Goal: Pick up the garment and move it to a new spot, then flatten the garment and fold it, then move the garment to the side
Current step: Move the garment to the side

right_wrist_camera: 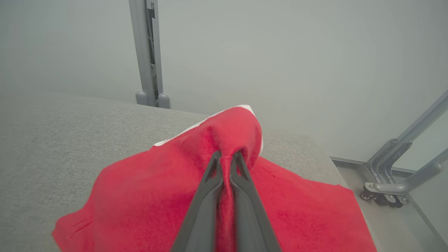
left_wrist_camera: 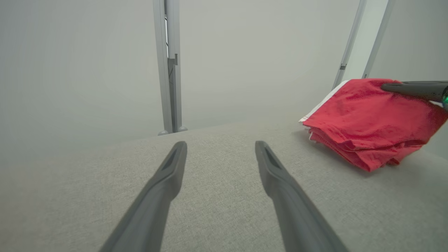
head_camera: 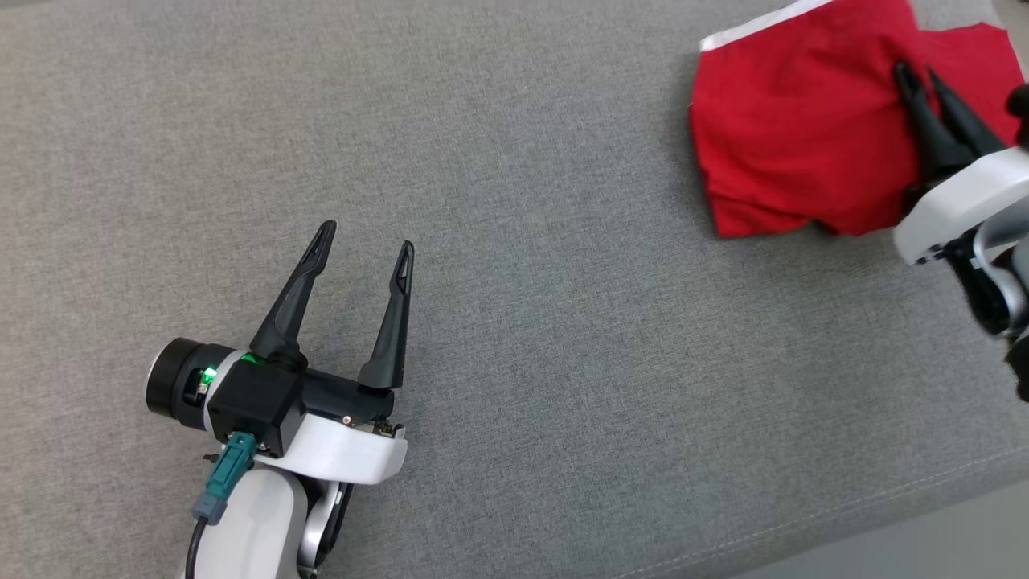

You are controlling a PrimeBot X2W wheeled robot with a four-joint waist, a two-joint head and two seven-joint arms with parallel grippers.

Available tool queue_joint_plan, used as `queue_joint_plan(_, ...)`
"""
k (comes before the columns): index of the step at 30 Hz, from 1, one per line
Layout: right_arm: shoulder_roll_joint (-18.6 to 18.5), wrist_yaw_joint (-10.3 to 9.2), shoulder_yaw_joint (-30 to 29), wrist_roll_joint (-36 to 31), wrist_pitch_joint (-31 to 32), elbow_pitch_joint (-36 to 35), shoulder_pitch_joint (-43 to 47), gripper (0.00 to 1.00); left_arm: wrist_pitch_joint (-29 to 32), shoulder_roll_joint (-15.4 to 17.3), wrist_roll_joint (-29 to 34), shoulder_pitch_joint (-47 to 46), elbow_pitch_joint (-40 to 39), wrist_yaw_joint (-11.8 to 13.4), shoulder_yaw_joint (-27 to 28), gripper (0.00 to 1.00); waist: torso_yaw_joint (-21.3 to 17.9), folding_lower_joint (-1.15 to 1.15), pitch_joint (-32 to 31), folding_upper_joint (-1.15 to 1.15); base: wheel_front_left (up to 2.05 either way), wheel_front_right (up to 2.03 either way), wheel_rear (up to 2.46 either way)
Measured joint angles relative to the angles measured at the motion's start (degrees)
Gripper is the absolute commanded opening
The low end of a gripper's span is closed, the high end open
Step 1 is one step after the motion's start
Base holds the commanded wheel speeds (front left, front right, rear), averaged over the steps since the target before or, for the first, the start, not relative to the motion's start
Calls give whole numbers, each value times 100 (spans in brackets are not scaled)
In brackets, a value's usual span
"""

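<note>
Our right gripper (head_camera: 917,72) is clamped on a ridge of the red garment (head_camera: 796,137), which lies at the far right of the grey upholstered surface (head_camera: 563,338) in the head view. The two dark fingers (head_camera: 936,133) are pressed almost together and slant across the top of the cloth.

In the right wrist view, the right gripper (right_wrist_camera: 228,157) has red fabric pinched in the narrow slit between its tips. The red garment (right_wrist_camera: 157,196) rises there into a rounded hump and spreads flat to either side. How many layers are caught in that pinch we cannot tell from this angle.

A white band (head_camera: 756,24) runs along the garment's far edge. From the left wrist view, the red garment (left_wrist_camera: 364,129) looks like a folded stack of several layers resting on the surface, with the white band (left_wrist_camera: 323,101) on its far side. One finger of the right gripper (left_wrist_camera: 413,89) lies across its top.

Our left gripper (head_camera: 366,239) is low on the left of the head view, well apart from the garment. Its fingers are spread wide with nothing between them. The left gripper (left_wrist_camera: 220,147) shows the same in its own view, with bare grey fabric in the gap.

A metal post (left_wrist_camera: 169,70) stands beyond the far edge of the surface. A wheeled frame (right_wrist_camera: 385,189) sits on the floor to the right.
</note>
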Motion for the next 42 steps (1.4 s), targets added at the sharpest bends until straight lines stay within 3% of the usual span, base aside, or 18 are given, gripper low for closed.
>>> queue_joint_plan(14,-1050,0,-159,-344,-2,344,-320,0,110,190,93,-227,-223,1,-37,100,80,0,574,0,0,0,0)
queue_joint_plan(25,-1139,1,-224,-1455,-3,1433,-717,0,234,304,133,-394,-399,-3,-119,100,220,0,926,0,0,0,0)
queue_joint_plan(31,-948,1,-726,-2419,-2,1953,-897,0,252,332,132,-441,-427,-4,-160,100,331,0,979,0,0,0,0)
queue_joint_plan(32,-914,1,-808,-2519,-2,1993,-896,3,252,335,132,-447,-425,-4,-165,100,344,0,980,0,0,0,0)
queue_joint_plan(33,-884,1,-901,-2594,-3,2026,-896,25,252,336,131,-453,-423,-4,-170,100,358,0,978,0,0,0,0)
queue_joint_plan(34,-861,1,-982,-2665,-2,2053,-896,56,252,336,131,-455,-419,-4,-180,100,371,0,971,0,0,0,0)
queue_joint_plan(35,-846,1,-1073,-2743,-2,2070,-893,100,252,335,130,-455,-410,-3,-189,100,382,0,961,0,0,0,0)
queue_joint_plan(42,-904,1,-2036,-3712,-2,1856,-859,100,235,301,76,-454,-304,23,-233,100,426,0,790,0,0,0,0)
